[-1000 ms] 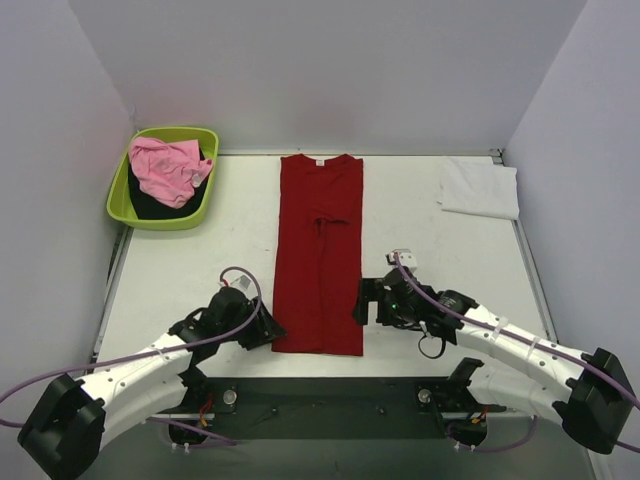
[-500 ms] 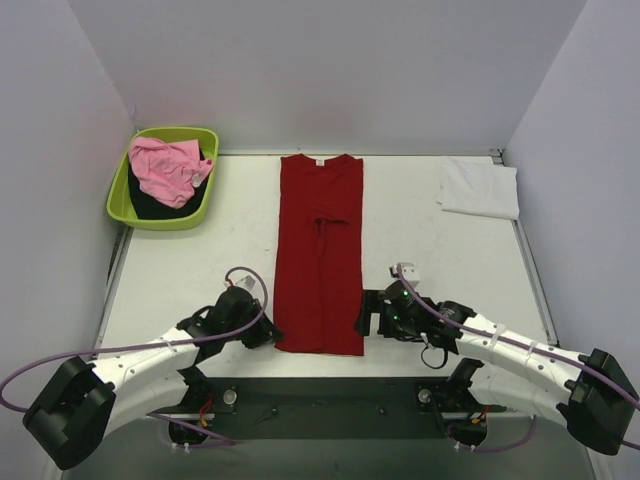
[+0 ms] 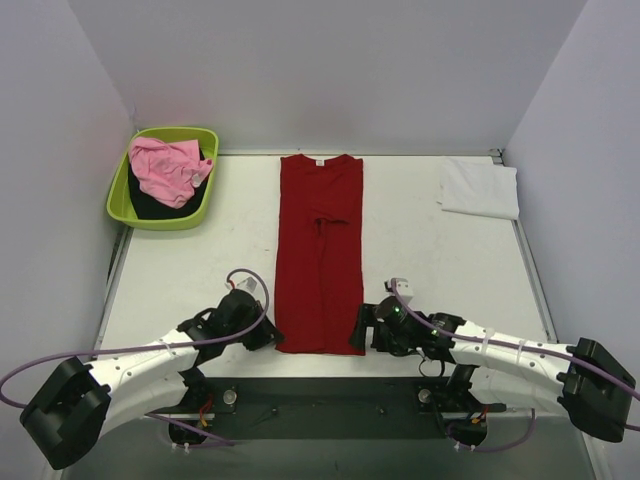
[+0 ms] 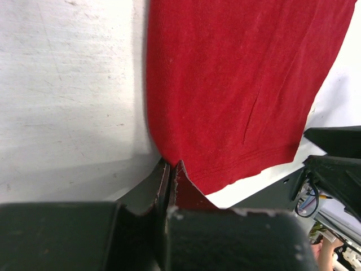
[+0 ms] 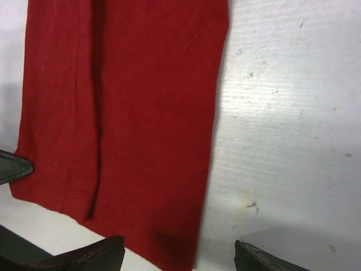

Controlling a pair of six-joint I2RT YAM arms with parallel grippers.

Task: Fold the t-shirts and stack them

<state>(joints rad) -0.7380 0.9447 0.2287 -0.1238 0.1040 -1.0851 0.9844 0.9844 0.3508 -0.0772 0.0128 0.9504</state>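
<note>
Red cloth first: the deep red t-shirt point(image 3: 320, 250) lies as a long narrow strip down the middle of the worktop point(image 3: 200, 270), with its collar toward the far edge and its hem by the near edge. The left gripper point(image 4: 171, 169) is pinched together on the hem's left corner. The right gripper point(image 5: 180, 257) stands with fingers apart astride the right corner, nothing caught. A lift now would likely drag one side only, skewing the strip and opening its lengthwise folds. If the right fingers nip just the top layer, the fold would come out uneven. The white t-shirt point(image 3: 480, 188) lies folded at the far right corner.
</note>
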